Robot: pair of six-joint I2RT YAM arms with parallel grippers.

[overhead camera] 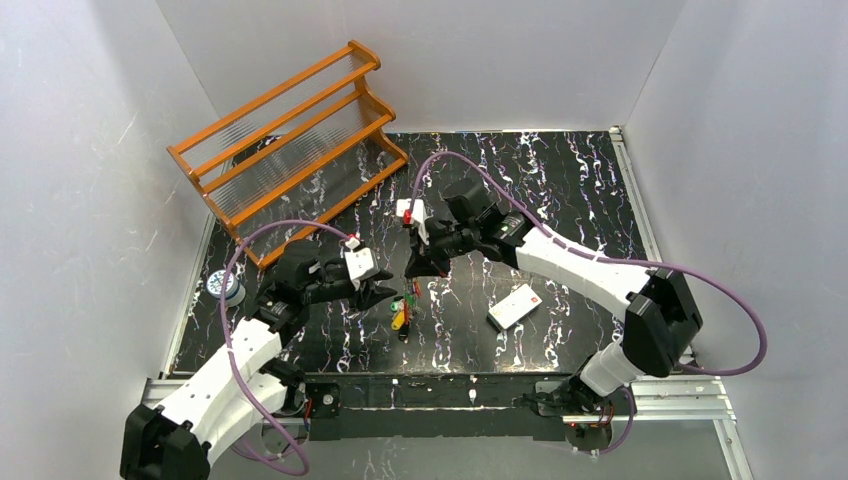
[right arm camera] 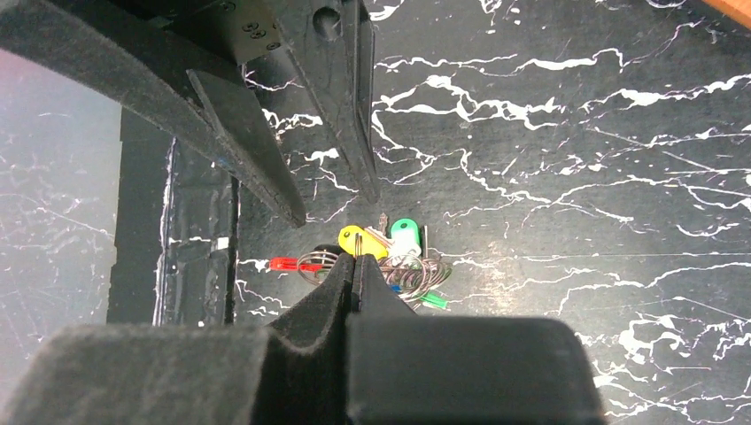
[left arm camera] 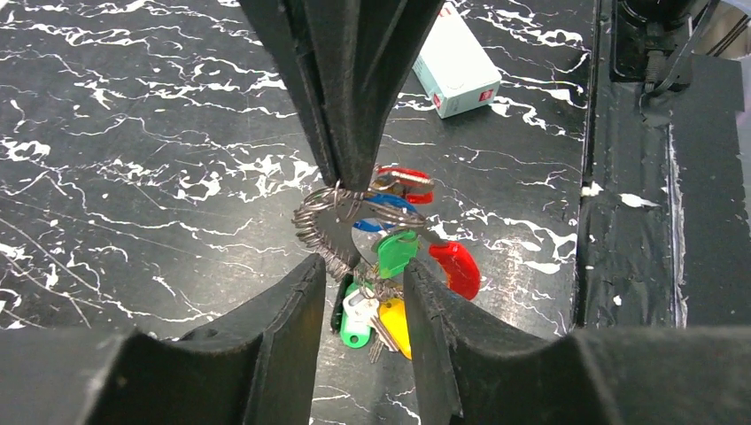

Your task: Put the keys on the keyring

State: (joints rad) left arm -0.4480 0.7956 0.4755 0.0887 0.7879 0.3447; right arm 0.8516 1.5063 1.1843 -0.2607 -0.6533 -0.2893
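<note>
While right end effector (right arm camera: 354,263) clamps coiled wire of keyring (left arm camera: 315,227) between pressed-together fingers, left end effector (left arm camera: 363,267) is released, fingers spread either side of key bunch. Keys (left arm camera: 396,251) with red, blue, green, yellow and white heads cluster against ring near centre of black marbled surface (left arm camera: 133,133). Bunch hangs clear of surface. White box (left arm camera: 456,62) lies apart. Orange rack (overhead camera: 290,130) at far left.
</note>
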